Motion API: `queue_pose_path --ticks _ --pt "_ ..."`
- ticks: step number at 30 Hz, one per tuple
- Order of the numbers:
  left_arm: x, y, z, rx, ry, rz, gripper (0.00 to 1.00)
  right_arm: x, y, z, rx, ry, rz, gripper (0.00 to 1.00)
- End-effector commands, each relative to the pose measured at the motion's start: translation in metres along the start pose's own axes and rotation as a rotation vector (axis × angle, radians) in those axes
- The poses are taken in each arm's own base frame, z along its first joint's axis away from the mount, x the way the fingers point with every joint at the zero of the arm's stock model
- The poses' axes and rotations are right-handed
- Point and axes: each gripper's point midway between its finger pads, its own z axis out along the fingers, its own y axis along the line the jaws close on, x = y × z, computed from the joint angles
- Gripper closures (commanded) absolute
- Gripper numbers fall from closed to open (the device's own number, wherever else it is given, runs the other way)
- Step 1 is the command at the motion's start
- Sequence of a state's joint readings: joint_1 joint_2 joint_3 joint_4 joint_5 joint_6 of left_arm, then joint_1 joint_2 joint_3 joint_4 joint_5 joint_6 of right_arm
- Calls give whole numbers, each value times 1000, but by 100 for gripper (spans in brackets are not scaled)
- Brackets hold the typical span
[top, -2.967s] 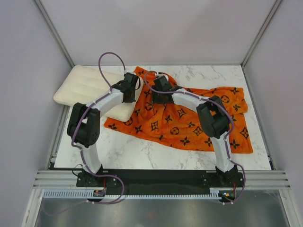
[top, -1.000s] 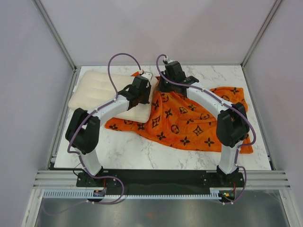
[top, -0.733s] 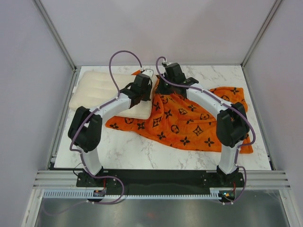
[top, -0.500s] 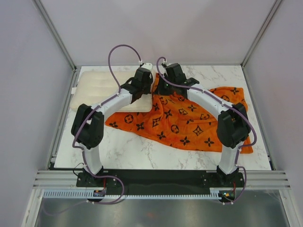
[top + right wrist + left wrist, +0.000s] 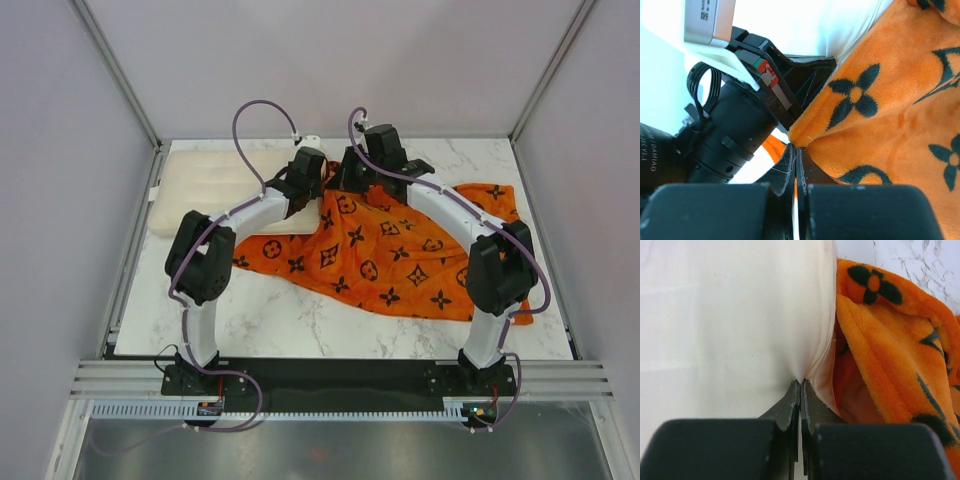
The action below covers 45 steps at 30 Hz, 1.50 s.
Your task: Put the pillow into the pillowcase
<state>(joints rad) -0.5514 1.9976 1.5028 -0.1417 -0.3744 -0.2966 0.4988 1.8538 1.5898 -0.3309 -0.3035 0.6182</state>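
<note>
Left wrist: pillow [image 5: 730,315] edge nipped betw. closed left fingers [image 5: 788,411]; right wrist: pillowcase [image 5: 890,125] hem nipped betw. closed right fingers [image 5: 787,167].

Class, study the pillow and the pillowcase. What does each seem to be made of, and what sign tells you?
The pillow looks like smooth, matt cream woven cloth, perhaps cotton or polyester: it gathers into fine creases. The pillowcase looks like orange plush, likely fleece: fuzzy pile, thick soft folds.
</note>
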Motion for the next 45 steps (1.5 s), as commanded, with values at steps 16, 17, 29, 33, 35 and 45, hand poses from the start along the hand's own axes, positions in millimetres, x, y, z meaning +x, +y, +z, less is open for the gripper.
queue_pose_path --ticks 16,17,29,33,35,45 --pt "28 -9 -56 115 47 -91 98 -65 0 6 -85 -111 72 100" --pt "27 -11 -64 127 39 -88 98 -67 1 6 -88 -116 69 100" --pt "48 -56 -129 425 123 -27 98 -56 -5 6 -68 -90 -6 100" --pt "54 -80 -131 549 160 -58 98 -42 6 6 -77 -56 -44 100" --pt "52 -85 -135 576 159 -64 98 -30 12 8 -77 -37 -59 100" --pt "38 -6 -143 247 114 10 33 10 -34 11 81 11 -76 100"
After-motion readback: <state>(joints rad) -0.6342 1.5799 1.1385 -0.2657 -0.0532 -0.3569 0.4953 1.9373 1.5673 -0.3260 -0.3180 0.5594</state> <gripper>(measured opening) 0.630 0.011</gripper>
